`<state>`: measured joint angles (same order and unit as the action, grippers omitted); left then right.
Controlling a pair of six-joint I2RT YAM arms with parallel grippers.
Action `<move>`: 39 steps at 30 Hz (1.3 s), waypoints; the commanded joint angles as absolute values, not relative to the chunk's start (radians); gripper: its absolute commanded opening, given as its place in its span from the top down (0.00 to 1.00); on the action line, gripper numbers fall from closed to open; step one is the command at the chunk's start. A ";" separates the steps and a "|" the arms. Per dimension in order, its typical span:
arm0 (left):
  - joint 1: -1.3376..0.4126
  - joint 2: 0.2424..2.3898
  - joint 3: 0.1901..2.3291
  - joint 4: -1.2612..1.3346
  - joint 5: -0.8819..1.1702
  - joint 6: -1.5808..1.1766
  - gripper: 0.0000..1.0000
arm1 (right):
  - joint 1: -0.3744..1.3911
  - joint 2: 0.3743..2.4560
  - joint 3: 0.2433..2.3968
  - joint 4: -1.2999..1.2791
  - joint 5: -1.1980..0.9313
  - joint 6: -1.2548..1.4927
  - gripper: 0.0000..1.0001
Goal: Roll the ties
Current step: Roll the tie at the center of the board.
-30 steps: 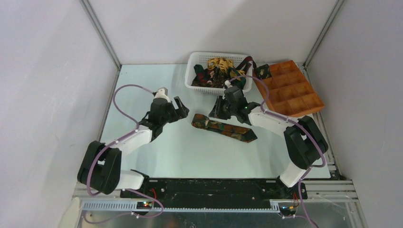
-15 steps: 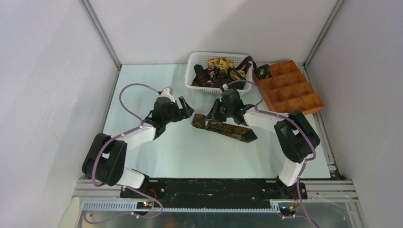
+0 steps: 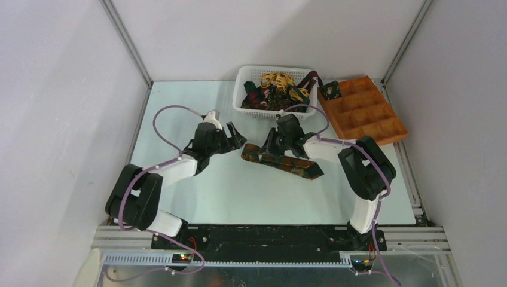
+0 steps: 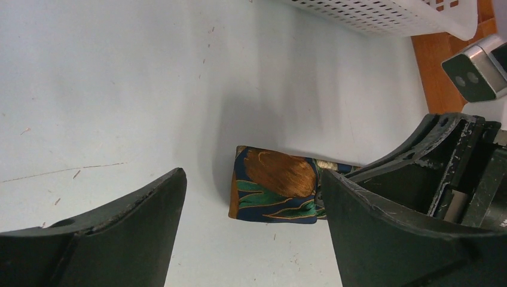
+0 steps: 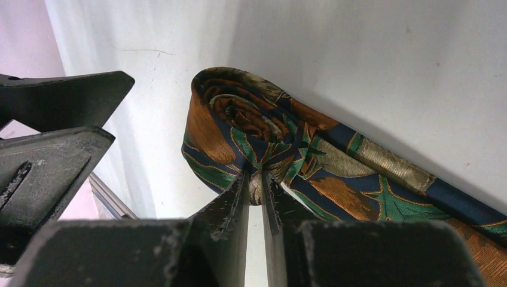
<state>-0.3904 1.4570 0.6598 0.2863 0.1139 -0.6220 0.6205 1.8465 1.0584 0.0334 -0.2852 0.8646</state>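
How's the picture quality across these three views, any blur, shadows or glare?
Top view: soft, even light, all sharp, the tie easy to read. Left wrist view: the open left gripper is dark and soft near the lens; a grey shadow falls on the table by the tie. Right wrist view: the coil is crisp, the right gripper pinching it fills the bottom darkly; no harsh glare.

Navy tie [image 5: 270,133], orange-green leaf pattern

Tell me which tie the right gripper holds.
The green-and-orange tie on the table, coiled at one end where the right gripper pinches it. Others lie heaped in the white basket.
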 commanded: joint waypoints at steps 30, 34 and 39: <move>-0.441 1.639 0.676 0.420 0.200 -0.635 0.14 | 0.631 1.945 1.057 0.073 -0.268 0.847 0.87; -0.447 1.665 0.681 0.446 0.220 -0.629 0.14 | 0.629 1.945 1.057 0.071 -0.265 0.845 0.88; -0.447 1.697 0.688 0.479 0.246 -0.619 0.16 | 0.629 1.947 1.056 0.070 -0.269 0.842 0.88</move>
